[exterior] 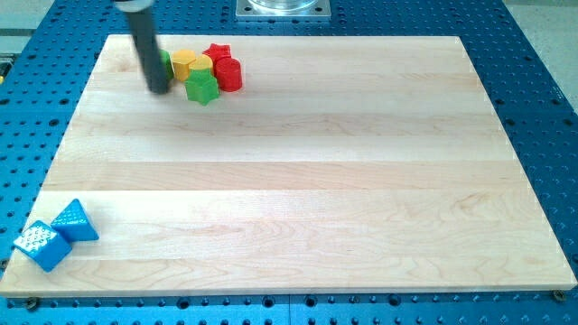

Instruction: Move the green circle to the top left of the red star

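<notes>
My tip (159, 89) rests on the wooden board near the view's top left. Just right of the rod, a green block (167, 65) shows only as a sliver, mostly hidden behind the rod; I cannot make out its shape. It touches a yellow hexagon (185, 64). The red star (217, 52) lies further right at the top of the cluster. A red cylinder (229, 74) sits below the red star. A green star (202, 88) lies at the cluster's bottom, right of my tip.
A blue triangle block (76, 220) and a blue cube (41, 246) sit together at the board's bottom left corner. The wooden board (307, 181) lies on a blue perforated table. A metal mount (284, 8) is at the top edge.
</notes>
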